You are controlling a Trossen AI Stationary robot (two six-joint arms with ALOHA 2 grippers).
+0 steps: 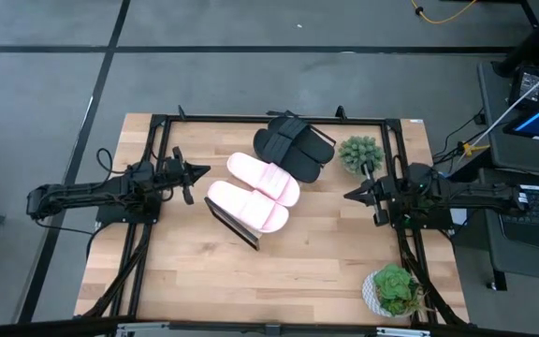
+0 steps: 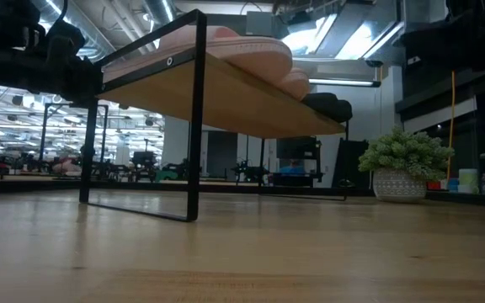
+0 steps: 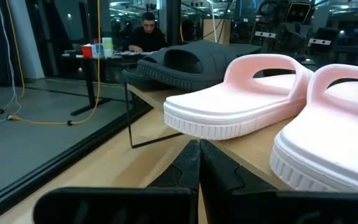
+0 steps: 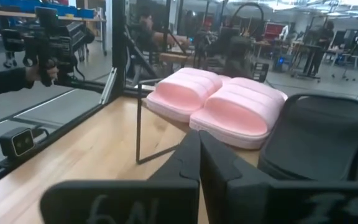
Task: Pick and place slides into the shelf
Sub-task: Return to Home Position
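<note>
So the pink slides (image 1: 254,191) and black slides (image 1: 294,150) sit on the shelf (image 1: 235,225) mid-frame. With the left claw (image 1: 193,172) and right claw (image 1: 352,195) clenched empty, we hold the left still and move the right slightly, no bumping.

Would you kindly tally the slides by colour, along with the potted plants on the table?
Pink slides: 2
Black slides: 2
Potted plants: 2
Total: 6
</note>
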